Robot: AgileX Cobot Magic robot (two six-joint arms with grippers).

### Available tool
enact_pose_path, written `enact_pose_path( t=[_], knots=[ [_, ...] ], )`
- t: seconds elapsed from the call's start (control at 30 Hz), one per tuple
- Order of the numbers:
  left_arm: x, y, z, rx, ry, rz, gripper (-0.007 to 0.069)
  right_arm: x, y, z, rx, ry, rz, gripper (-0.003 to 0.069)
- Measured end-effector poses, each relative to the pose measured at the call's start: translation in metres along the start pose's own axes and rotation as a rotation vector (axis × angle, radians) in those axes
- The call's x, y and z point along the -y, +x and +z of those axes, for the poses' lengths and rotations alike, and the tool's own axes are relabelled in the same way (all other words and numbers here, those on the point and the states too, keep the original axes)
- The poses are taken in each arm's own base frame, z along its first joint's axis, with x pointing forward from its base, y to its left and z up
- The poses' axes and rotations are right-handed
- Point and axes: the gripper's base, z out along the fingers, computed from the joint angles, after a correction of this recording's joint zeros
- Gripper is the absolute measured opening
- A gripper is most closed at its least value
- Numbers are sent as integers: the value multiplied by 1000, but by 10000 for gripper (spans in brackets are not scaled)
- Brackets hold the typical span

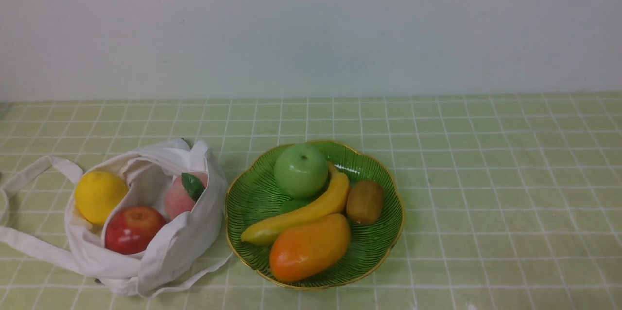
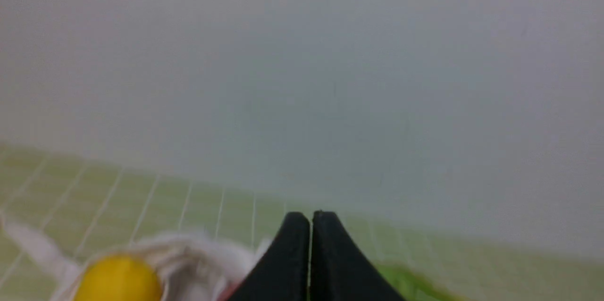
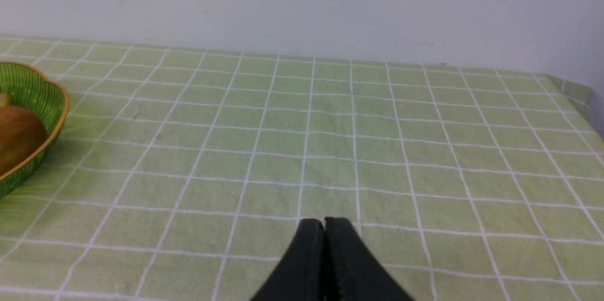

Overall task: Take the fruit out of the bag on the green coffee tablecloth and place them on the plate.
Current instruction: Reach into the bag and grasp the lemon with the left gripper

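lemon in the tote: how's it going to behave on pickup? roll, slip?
The lemon looks rounded and smooth, so it probably slips or rolls under an off-centre pinch. It sits against the soft bag wall, whose folds likely give way and may snag. On the crowded plate it may roll against the mango.

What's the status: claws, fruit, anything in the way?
Shut and empty: left gripper, right gripper. In the bag: lemon, red apple, peach. The plate crowded by green apple, banana, kiwi, mango.
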Motion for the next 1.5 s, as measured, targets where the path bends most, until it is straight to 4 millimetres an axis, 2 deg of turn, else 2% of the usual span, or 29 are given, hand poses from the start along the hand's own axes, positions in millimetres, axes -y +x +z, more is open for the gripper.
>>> enact_pose_path(
  t=[0.07, 0.13, 0.17, 0.23, 0.27, 0.3, 0.37, 0.5, 0.63, 0.7, 0.77, 0.9, 0.93, 1.07, 1.1, 1.17, 1.3, 1.5],
  knots=[
    [-1, -5, 26, -266, -50, 54, -8, 0, 0, 0, 0, 0, 0, -13],
    [-5, -10, 51, -441, -104, 76, -8, 0, 0, 0, 0, 0, 0, -13],
    [-9, -11, 62, -504, -133, 84, -8, 0, 0, 0, 0, 0, 0, -13],
    [-13, -12, 71, -549, -163, 83, -7, 0, 0, 0, 0, 0, 0, -13],
    [-24, -13, 91, -645, -219, 55, -4, 0, 0, 0, 0, 0, 0, -13],
    [-24, -15, 91, -642, -222, 54, -3, 0, 0, 0, 0, 0, 0, -13],
    [-41, -20, 114, -712, -282, -13, 5, 0, 0, 0, 0, 0, 0, -13],
    [-59, -31, 143, -740, -302, -105, 6, 0, 0, 0, 0, 0, 0, -13],
    [-67, -34, 164, -755, -282, -76, 8, 0, 0, 0, 0, 0, 0, -13],
    [-74, -30, 179, -757, -281, -62, 25, 0, 0, 0, 0, 0, 0, -13],
    [-78, -28, 186, -748, -285, -60, 43, 0, 0, 0, 0, 0, 0, -13],
    [-93, -13, 212, -746, -305, -62, 183, 0, 0, 0, 0, 0, 0, -13],
    [-96, -10, 217, -740, -310, -62, 242, 0, 0, 0, 0, 0, 0, -13],
    [-104, 2, 231, -754, -319, -64, 422, 0, 0, 0, 0, 0, 0, -13],
    [-104, 3, 232, -757, -319, -64, 442, 0, 0, 0, 0, 0, 0, -13],
    [-103, 12, 238, -788, -300, -34, 572, 0, 0, 0, 0, 0, 0, -13],
    [-103, 20, 245, -820, -277, 11, 646, 0, 0, 0, 0, 0, 0, -13],
    [-109, 26, 250, -836, -285, 41, 638, 0, 0, 0, 0, 0, 0, -13]
  ],
)
